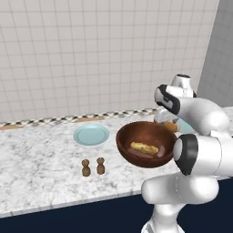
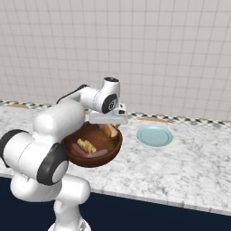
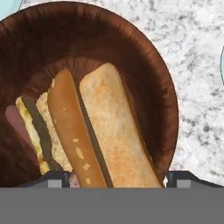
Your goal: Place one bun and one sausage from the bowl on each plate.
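Bowl of dark reddish-brown wood sat on the marble counter, roughly midway between the tiled back wall and the front edge, directly under the arm's hand. One pale blue plate lay on the counter beside the bowl, nearer the back edge, apart from it; in the right base view a second pale blue plate lay on the bowl's other side, also apart. Inside the bowl, the hand view showed a golden-brown split bun lying lengthwise in front, a paler bun behind it toward the bowl's centre, and a pinkish sausage against the wall at the far side. The gripper hovered low over the bowl's rim; its two dark fingertips peeked up either side of the front bun, spread wide apart, and whether they touched it I could not tell. Two small brown shakers stood side by side near the counter's front edge, apart from the plate and bowl.
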